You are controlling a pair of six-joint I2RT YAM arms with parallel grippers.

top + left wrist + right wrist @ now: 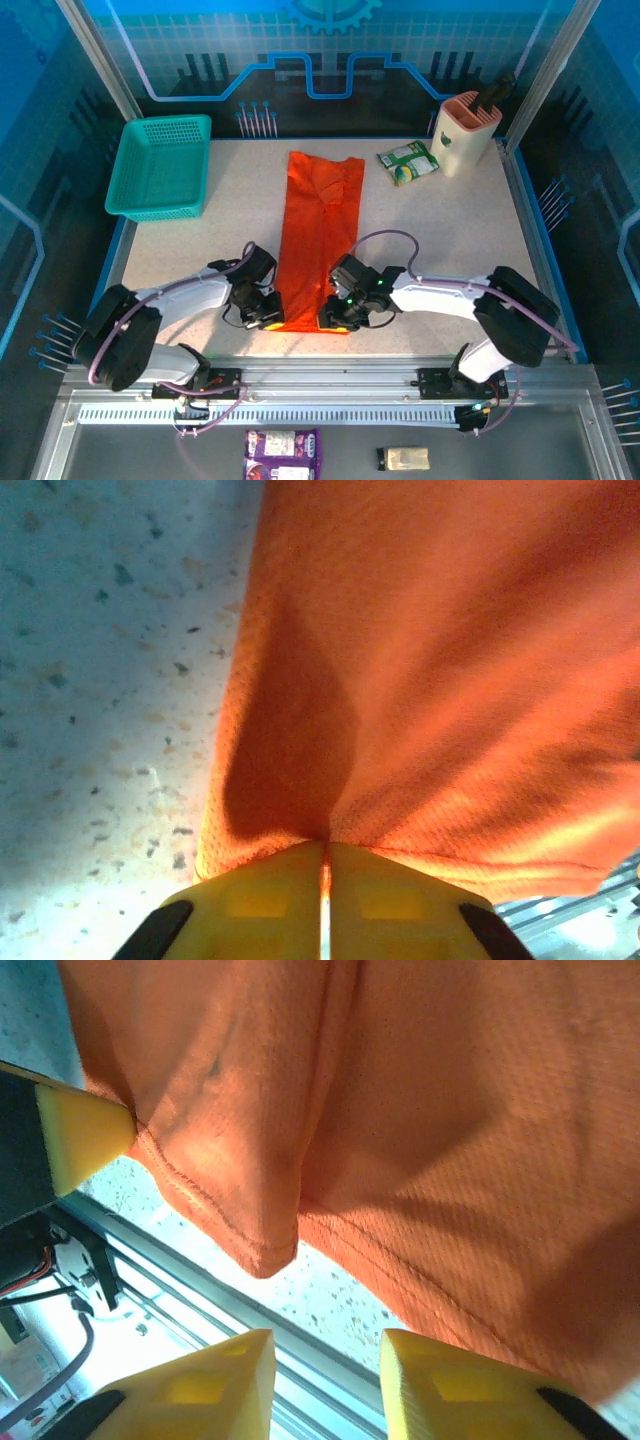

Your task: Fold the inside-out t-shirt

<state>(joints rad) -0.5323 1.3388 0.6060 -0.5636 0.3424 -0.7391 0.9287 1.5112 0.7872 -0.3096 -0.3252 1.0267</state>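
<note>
Inside-out t-shirt (320, 235) lies flat in the middle of the desk (450, 230), to the right of the teal basket (165, 122), and you can see it already narrowed into one long strip, so the lengthwise folding looks done. What looks left is the crosswise folding: the near end has to travel up toward the far end, perhaps more than once, before you have a compact bundle. The strip's long axis runs from the near edge of the desk straight away from the arms, leaning only slightly; the stitched hem points at you and the collar end, as far as you can tell, points at the back wall. Your left end effector (268, 312) sits at the near left corner, and its wrist view shows the end effector (325, 855) closed with orange cloth pinched in the thin seam between the fingers. Your right end effector (338, 312) is at the near right corner, but there the end effector (328, 1355) stands open, the hem corner hanging just above the gap and gripped by nothing.
</note>
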